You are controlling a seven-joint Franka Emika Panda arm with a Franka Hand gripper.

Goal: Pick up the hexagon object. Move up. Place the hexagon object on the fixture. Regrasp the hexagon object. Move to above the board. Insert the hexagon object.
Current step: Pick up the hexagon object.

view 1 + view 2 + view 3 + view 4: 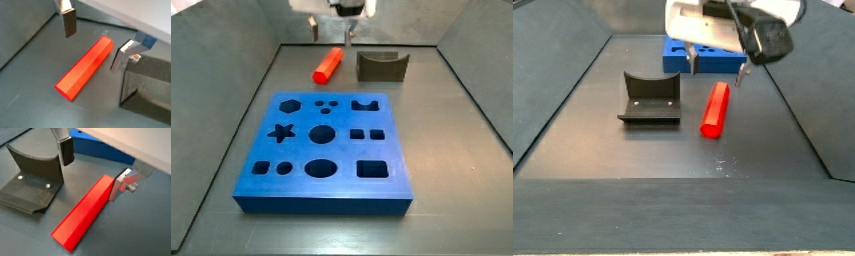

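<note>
Grey tray floor bears the hexagon object; gripper open above.

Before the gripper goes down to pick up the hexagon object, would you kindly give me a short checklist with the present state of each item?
1. Gripper open, fingers straddling the hexagon object: ok.
2. Nothing held between the fingers: ok.
3. Hexagon object lying flat on the floor, apart from the fixture: ok in both wrist views.
4. Fixture notch free to receive the piece: ok.
5. Board away from the pick spot: ok.
6. Fingers centred along the object's length: ok; they sit about over its middle.
</note>
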